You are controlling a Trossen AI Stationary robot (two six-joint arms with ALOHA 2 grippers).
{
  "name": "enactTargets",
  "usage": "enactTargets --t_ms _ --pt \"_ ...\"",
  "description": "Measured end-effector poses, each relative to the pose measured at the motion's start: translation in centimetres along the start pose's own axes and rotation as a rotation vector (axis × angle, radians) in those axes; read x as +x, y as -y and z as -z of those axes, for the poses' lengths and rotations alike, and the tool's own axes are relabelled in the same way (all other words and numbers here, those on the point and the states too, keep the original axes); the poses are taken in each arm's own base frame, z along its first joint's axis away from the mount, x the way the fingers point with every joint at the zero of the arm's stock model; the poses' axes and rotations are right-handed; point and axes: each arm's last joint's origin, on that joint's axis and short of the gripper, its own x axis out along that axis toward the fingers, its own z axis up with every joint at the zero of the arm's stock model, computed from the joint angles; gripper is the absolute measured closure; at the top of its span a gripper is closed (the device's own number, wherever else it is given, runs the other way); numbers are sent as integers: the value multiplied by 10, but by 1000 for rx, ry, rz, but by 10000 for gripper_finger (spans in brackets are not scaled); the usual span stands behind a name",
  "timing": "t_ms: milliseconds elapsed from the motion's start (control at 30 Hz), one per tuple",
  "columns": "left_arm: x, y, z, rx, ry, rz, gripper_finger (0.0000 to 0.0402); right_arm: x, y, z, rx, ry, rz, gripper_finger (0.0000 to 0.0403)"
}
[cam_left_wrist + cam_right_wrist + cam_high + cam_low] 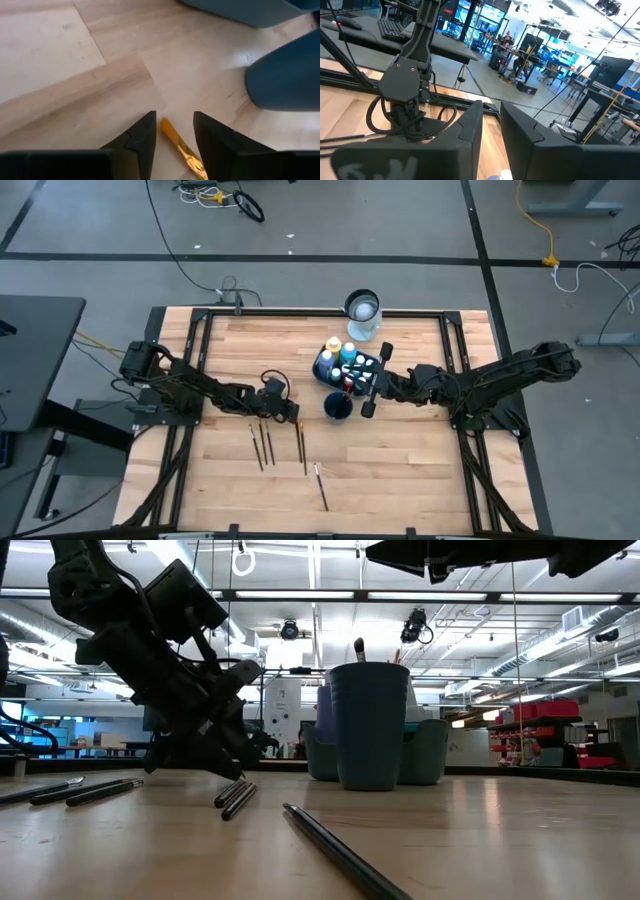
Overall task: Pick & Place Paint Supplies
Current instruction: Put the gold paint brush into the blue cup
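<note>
A dark blue cup (pixel 338 406) stands on the wooden table (pixel 400 470) just ahead of the left fingers (pixel 140 142); a clear glass jar (pixel 362 313) stands well beyond them.

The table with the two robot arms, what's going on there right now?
The robot is sorting paint supplies. The left pincer is down at the wooden table, its fingers apart either side of a black-handled brush lying flat. Five more brushes lie loose nearby. The right pincer hangs over a blue caddy of small paint bottles, next to a dark cup that already has a brush standing in it. A glass jar sits behind.
</note>
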Motion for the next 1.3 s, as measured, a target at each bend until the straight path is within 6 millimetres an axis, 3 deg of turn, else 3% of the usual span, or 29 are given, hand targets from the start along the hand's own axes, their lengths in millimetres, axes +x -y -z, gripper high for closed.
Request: enactTargets --t_ms 733,1067,1300 --pt "-1 -2 3 -90 -37 -20 322 0 0 0 0 0 0 331" --pt "-1 -2 3 -83 -44 -16 330 0 0 0 0 0 0 331" --pt "-1 -2 4 -39 -46 -18 389 0 0 0 0 0 0 331"
